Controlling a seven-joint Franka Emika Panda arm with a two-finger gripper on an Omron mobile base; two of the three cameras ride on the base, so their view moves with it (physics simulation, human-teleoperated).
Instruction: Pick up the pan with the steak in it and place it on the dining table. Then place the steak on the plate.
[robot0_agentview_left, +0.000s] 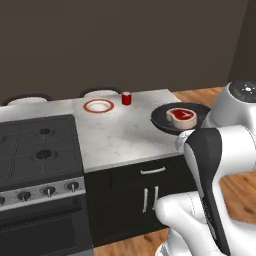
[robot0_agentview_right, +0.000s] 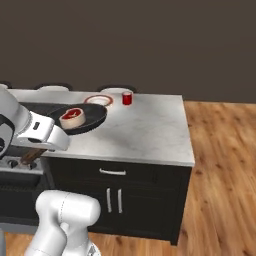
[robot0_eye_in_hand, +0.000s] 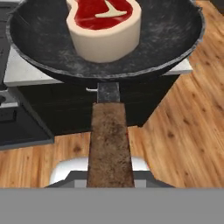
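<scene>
Gripper clamped on the pan (robot0_eye_in_hand: 105, 57) handle, steak (robot0_eye_in_hand: 105, 26) aboard. Pan hangs over the counter (robot0_agentview_left: 125, 135) edge; plate (robot0_agentview_left: 98, 106) lies farther in.

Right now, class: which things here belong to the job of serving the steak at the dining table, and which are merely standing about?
Belong to the job:
pan, held by its handle in the shut gripper
steak, in the pan
plate
dining table

Standing about:
red cup
stove

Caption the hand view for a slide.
Steak sits in the black pan, wooden handle toward camera.
</scene>
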